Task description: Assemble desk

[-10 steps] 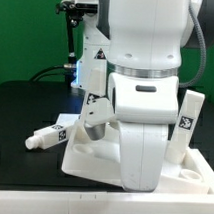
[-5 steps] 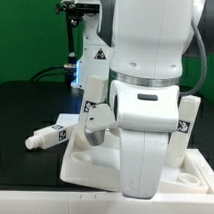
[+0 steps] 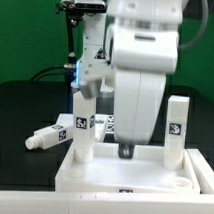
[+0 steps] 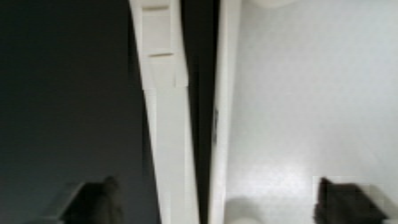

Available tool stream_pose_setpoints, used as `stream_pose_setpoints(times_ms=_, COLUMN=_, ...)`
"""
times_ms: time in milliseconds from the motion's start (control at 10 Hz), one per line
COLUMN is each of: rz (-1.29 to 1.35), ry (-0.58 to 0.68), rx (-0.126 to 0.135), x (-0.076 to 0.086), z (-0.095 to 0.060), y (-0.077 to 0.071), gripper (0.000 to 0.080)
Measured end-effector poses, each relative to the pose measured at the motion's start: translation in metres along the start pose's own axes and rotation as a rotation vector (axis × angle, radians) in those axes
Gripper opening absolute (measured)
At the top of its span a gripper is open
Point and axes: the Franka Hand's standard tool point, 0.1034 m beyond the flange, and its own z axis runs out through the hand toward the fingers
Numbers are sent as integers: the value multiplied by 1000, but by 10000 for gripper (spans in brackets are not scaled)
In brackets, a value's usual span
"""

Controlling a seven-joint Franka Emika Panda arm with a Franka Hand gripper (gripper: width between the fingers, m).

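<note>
Release, by the look of it. Half a second ago the arm was crouched low over the tabletop (image 3: pixel 92 179) and the left leg (image 3: pixel 82 129) leaned at a slant, right against the wrist. Now that leg stands upright and alone at a back corner of the tabletop, apparently in its socket. The arm has lifted and swung off it.

The gripper (image 3: pixel 125 149) hangs just above the panel. The left leg is near it on the exterior view's left, not touching. The wrist view shows both fingers (image 4: pixel 86 202) dark at the far edges, well apart. Between them are only the tabletop's edge, a white rail and the black table. So the fingers are spread, hold nothing and touch nothing that I can see.

The right leg (image 3: pixel 175 127) stands upright at the other back corner, farther from the fingers on the exterior view's right. It was already up a second ago but leaned at a slant. The loose leg (image 3: pixel 49 136) lies on its side on the black table (image 3: pixel 25 102), beyond the left leg from the fingers and well apart from them, same spot as before.

My read is that the tabletop is set down flat and let go, with two legs up. I can't tell from here whether the left leg is seated all the way down. The loose leg is the likely next pick. The arm would need to clear the left leg on the way over, since a knock could tip it. A fourth leg lies partly hidden behind the left leg.
</note>
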Motion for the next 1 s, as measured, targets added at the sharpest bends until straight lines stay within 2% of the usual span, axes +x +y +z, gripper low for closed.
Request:
stream_pose_setpoints(times_ms=100, rz=113, ry=3, rx=-24, x=1, z=-12, y=-8, gripper=619)
stream_pose_setpoints(times_ms=200, rz=144, ry=1, rx=-15, x=0, z=-10, y=-14, gripper=619)
stream_pose_setpoints(times_ms=400, rz=280, ry=2, rx=-13, x=0, z=-7, y=-12, gripper=644)
stream_pose_setpoints(times_ms=500, rz=405, ry=4, rx=-13, x=0, z=-9, y=-14, gripper=648)
stream_pose_setpoints(times_ms=600, rz=539, ry=7, rx=-12, x=-4, z=-18, y=-22, gripper=649)
stream_pose_setpoints(times_ms=800, rz=696, ry=13, rx=6, x=-22, z=-44, y=-49, gripper=649)
stream_pose_setpoints(times_ms=900, rz=821, ry=16, rx=16, x=-29, z=-52, y=-70, gripper=649)
stream_pose_setpoints(times_ms=1000, rz=925, ry=17, rx=20, x=-30, z=-54, y=-81, gripper=649)
